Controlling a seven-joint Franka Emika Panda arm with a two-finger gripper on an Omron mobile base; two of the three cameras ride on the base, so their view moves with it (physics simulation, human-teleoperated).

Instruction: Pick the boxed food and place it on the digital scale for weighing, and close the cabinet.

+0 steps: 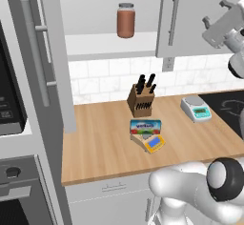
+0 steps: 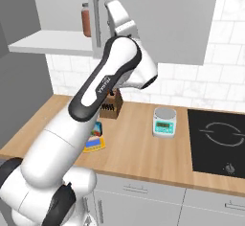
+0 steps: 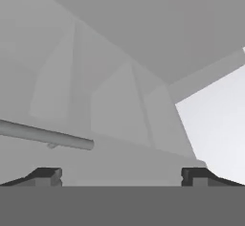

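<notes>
Boxed food (image 1: 145, 126) rests on the digital scale (image 1: 151, 143), far below the end effector (image 3: 121, 176), which is raised, fingers spread and empty, at the cabinet (image 1: 190, 14) door.

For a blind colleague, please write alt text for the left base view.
A blue boxed food carton lies on a tan-yellow digital scale on a wooden counter. Above, the light-grey wall cabinet stands open with a brown jar on its shelf; the robot's hand is raised near the right door.

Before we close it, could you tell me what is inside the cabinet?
A brown jar stands on the white shelf of the cabinet. The part behind the right door is covered.
</notes>
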